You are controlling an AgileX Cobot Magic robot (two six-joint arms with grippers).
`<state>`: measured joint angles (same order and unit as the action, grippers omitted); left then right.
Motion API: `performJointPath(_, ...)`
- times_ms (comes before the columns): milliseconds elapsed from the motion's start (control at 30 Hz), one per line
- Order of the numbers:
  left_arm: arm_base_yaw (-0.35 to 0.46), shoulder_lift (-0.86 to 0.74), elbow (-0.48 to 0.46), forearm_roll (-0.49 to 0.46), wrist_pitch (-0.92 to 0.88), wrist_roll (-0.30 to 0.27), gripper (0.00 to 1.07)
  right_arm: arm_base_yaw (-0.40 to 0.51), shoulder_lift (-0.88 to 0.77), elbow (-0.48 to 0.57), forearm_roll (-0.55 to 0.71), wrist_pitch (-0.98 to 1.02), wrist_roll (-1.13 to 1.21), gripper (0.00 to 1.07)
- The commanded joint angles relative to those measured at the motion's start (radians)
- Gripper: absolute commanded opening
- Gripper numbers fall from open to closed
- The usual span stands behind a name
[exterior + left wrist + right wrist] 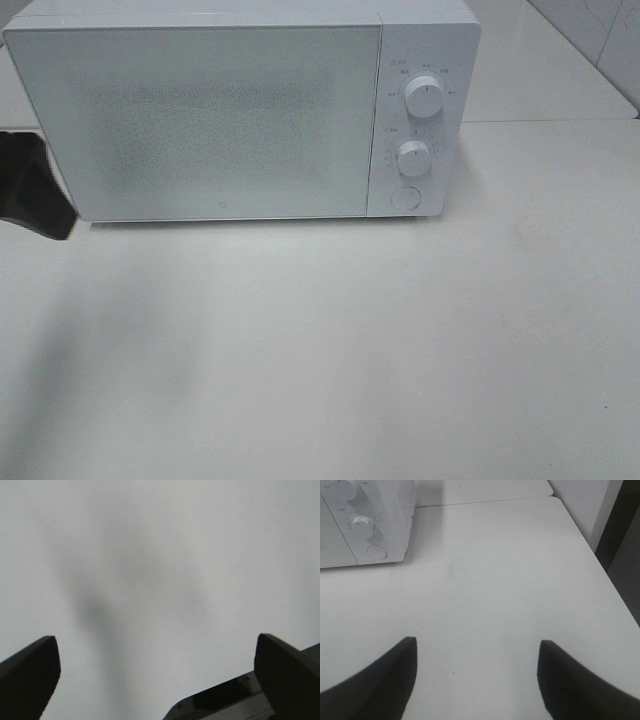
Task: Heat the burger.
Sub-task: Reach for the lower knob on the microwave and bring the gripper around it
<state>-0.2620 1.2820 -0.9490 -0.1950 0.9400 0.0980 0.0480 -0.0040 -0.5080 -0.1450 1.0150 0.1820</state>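
Observation:
The burger is out of view in every frame. A white microwave (200, 110) stands at the back of the white table with its frosted door shut; nothing shows through the door. My left gripper (156, 645) hangs open over bare table, with nothing between its dark fingers (30, 670). In the high view only a dark part of the left arm (30, 185) shows, at the left edge beside the microwave's lower left corner. My right gripper (477, 642) is open over bare table, empty, off to the right of the microwave (385, 525).
The microwave's panel carries two white knobs (424, 98) (413, 158) and a round button (403, 196). The table's right edge (615, 590) drops off to a dark floor. A second white tabletop (560, 70) adjoins behind.

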Motion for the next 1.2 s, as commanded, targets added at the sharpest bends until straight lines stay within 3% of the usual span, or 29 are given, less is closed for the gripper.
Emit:
performJointPath(33, 0.076, -0.040, 0.006, 0.004, 0.043, 0.031, 0.98, -0.003, -0.026, 0.002, -0.003, -0.007, -0.009, 0.67)
performJointPath(100, 0.156, -0.078, 0.010, 0.006, 0.075, 0.043, 0.98, -0.003, -0.026, 0.002, -0.003, -0.007, -0.009, 0.67)
performJointPath(233, 0.218, -0.114, 0.029, 0.007, 0.105, 0.053, 0.98, -0.003, -0.026, 0.002, -0.003, -0.007, -0.009, 0.67)
performJointPath(300, 0.259, -0.161, 0.092, 0.008, 0.105, 0.079, 0.98, -0.003, -0.026, 0.002, -0.003, -0.007, -0.009, 0.67)
performJointPath(633, 0.264, -0.339, 0.280, 0.057, 0.103, 0.072, 0.98, -0.003, -0.026, 0.002, -0.003, -0.007, -0.009, 0.66)
performJointPath(667, 0.264, -0.386, 0.312, 0.073, 0.104, 0.050, 0.98, -0.003, -0.026, 0.002, -0.003, -0.007, -0.009, 0.66)
performJointPath(767, 0.264, -0.464, 0.350, 0.089, 0.104, 0.023, 0.98, -0.003, -0.026, 0.002, -0.003, -0.007, -0.009, 0.66)
performJointPath(1000, 0.264, -0.636, 0.425, 0.092, 0.103, 0.023, 0.98, -0.003, -0.026, 0.002, -0.003, -0.007, -0.009, 0.66)
performJointPath(1200, 0.264, -0.812, 0.442, 0.140, 0.101, -0.069, 0.98, -0.003, -0.026, 0.002, -0.003, -0.007, -0.009, 0.66)
